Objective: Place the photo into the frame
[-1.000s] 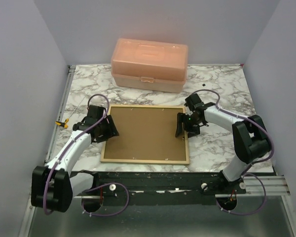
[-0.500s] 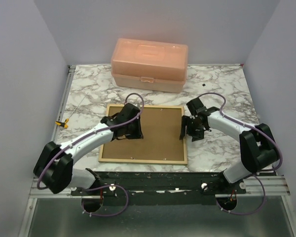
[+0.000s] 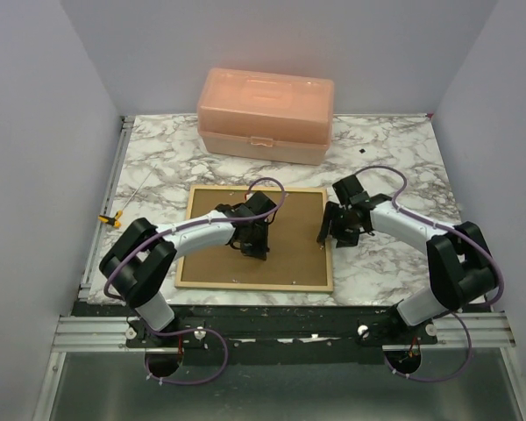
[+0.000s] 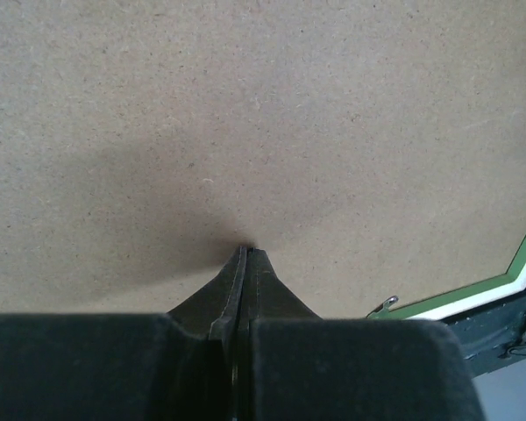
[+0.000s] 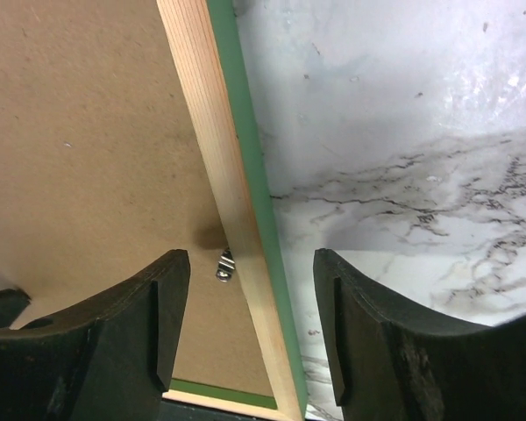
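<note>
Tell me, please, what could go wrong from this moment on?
1. The shut left fingers seem to press their tip on the middle of the board; a harder push may bow it or slide the frame on the marble table.
2. The open right fingers straddle the frame's right rail beside a small metal tab; closing there may snag the tab or tilt the frame.

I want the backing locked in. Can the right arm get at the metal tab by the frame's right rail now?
Probably yes. The right gripper hangs open astride the rail of the frame, the metal tab bare between its fingers; the left gripper, shut, presses the backing board away from it.
</note>
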`<state>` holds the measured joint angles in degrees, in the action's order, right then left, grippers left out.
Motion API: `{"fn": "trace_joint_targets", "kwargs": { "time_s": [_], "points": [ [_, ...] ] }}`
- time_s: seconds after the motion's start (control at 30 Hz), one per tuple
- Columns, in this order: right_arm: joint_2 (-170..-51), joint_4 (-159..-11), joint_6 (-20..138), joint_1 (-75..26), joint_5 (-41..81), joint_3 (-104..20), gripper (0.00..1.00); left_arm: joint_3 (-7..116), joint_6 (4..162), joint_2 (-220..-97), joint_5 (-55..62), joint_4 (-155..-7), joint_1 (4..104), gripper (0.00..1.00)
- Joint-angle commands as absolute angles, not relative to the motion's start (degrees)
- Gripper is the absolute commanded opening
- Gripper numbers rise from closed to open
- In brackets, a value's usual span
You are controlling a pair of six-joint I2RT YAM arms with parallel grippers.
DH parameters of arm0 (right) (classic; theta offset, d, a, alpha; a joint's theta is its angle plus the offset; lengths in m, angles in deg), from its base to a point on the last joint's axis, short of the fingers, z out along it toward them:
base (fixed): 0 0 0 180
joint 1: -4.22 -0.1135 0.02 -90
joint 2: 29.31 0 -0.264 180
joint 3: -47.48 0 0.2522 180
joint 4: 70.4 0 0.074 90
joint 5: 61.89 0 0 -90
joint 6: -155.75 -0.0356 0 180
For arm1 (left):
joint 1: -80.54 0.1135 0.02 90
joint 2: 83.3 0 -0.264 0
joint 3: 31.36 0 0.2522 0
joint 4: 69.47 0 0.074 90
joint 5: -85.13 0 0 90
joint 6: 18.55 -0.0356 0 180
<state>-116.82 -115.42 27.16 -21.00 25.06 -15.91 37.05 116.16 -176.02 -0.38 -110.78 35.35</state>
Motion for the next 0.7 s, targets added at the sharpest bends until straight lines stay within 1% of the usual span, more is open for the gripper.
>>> {"fn": "trace_joint_targets", "kwargs": {
  "time_s": [0.0, 0.13, 0.4, 0.57, 0.67],
  "points": [
    [-118.5, -111.9, 25.5, -20.9, 25.5, -15.2, 0.62, 37.6, 117.6, -178.7, -2.0, -111.9, 35.1, 0.0],
    [-119.1, -112.3, 25.5, -20.9, 26.9, -14.6, 0.53, 37.6, 117.7, -180.0, -1.8, -111.9, 35.2, 0.0],
    [-118.9, -111.8, 25.7, -20.9, 26.4, -12.2, 0.5, 37.9, 117.6, -182.9, -1.0, -111.3, 35.0, 0.0],
    [-120.9, -112.1, 26.3, -20.9, 26.9, -12.2, 0.33, 38.1, 117.5, -183.1, -1.4, -111.8, 35.0, 0.0],
    [-121.3, -113.2, 27.0, -20.8, 27.9, -12.7, 0.17, 38.2, 117.6, -183.1, -1.6, -112.0, 34.9, 0.0]
  ]
}}
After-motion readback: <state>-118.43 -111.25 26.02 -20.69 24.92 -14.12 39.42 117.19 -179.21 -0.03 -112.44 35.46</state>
